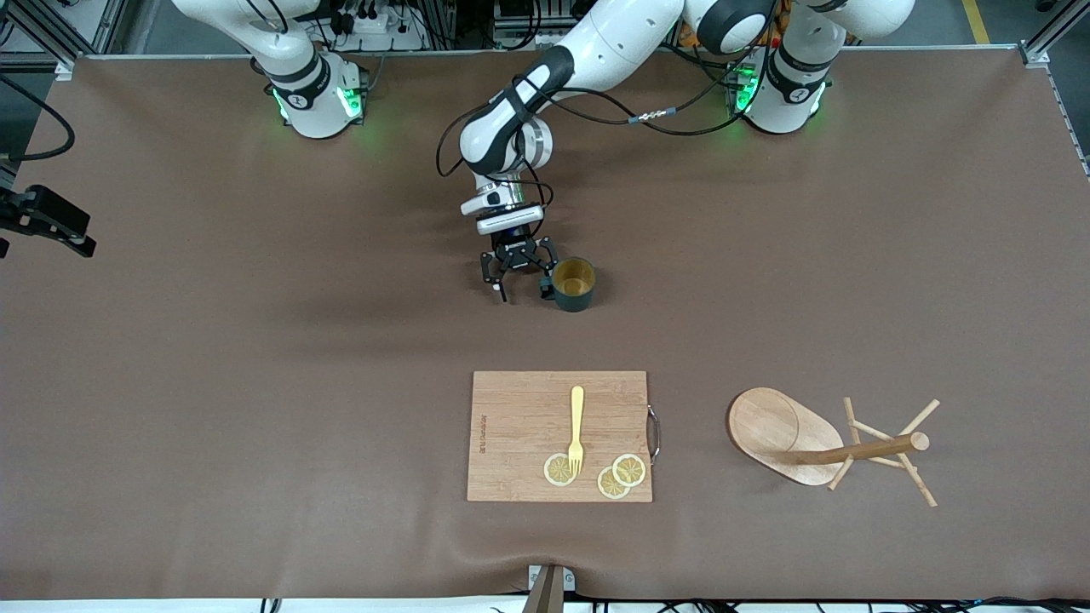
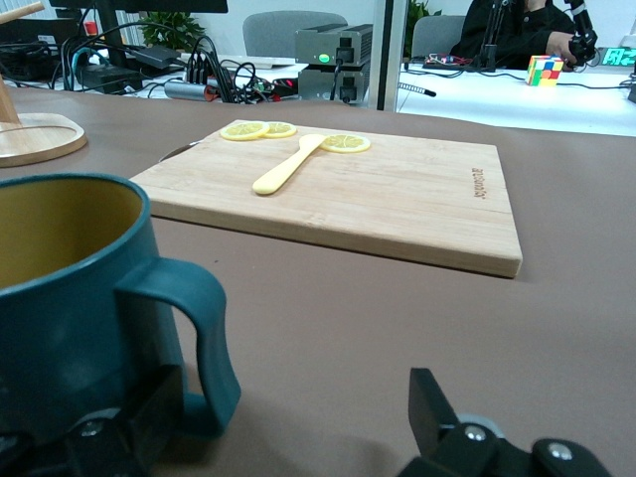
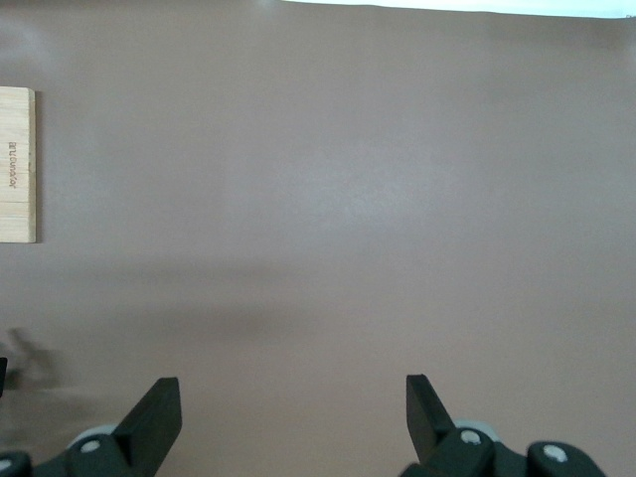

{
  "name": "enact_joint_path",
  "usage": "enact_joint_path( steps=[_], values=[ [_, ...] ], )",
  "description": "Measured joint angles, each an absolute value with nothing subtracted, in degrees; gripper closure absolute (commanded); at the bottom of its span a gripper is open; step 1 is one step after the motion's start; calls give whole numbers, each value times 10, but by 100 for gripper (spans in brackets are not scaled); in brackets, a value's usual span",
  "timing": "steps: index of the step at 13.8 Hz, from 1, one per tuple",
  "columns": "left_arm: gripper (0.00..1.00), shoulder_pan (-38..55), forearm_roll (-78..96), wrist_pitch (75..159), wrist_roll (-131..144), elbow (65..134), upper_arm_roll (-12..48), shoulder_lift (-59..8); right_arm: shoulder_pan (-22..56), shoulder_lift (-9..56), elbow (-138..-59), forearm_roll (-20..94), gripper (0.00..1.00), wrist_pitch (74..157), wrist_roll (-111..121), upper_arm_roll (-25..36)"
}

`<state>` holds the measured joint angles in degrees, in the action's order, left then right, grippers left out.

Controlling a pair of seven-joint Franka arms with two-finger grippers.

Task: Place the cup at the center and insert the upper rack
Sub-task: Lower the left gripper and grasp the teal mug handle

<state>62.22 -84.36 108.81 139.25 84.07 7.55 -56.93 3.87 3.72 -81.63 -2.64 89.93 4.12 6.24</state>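
The cup [image 1: 573, 284] stands mid-frame on the counter [image 1: 255, 383]; the left gripper [image 1: 521, 277] sits beside it, fingers spread, apparently about to grip it. The rack [image 1: 830, 444] stands upright at lower right. The right gripper [image 3: 288, 422], fingers apart, waits.

Robotics lab, two Franka arms [image 1: 545, 94] bolted at a brown-covered table [image 1: 255, 358], aluminium frame rails [image 1: 1052, 34] at corners, cable bundles [image 2: 214, 70], electronics box [image 2: 333, 55], office chair [image 2: 288, 28], white desk [image 2: 537, 94] with Rubik's cube [image 2: 545, 70]
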Motion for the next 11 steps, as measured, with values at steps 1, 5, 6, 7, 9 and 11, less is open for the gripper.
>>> enact_joint_path(
  steps=[1,5,6,7,9,11],
  values=[
    [0,622,-844,1088,1394,841,75,-570,38,37,-816,-26,0,899,41,63],
    [0,622,-844,1088,1431,840,69,-571,36,37,-816,-26,0,899,41,63],
    [0,622,-844,1088,1438,840,69,-571,36,37,-816,-26,0,899,41,63],
    [0,622,-844,1088,1441,840,69,-571,35,37,-816,-26,0,899,41,64],
    [72,622,-844,1088,1441,840,69,-572,30,37,-816,-26,0,898,41,64],
    [100,622,-844,1088,1446,840,69,-572,27,37,-816,-26,0,897,41,64]
  ],
)
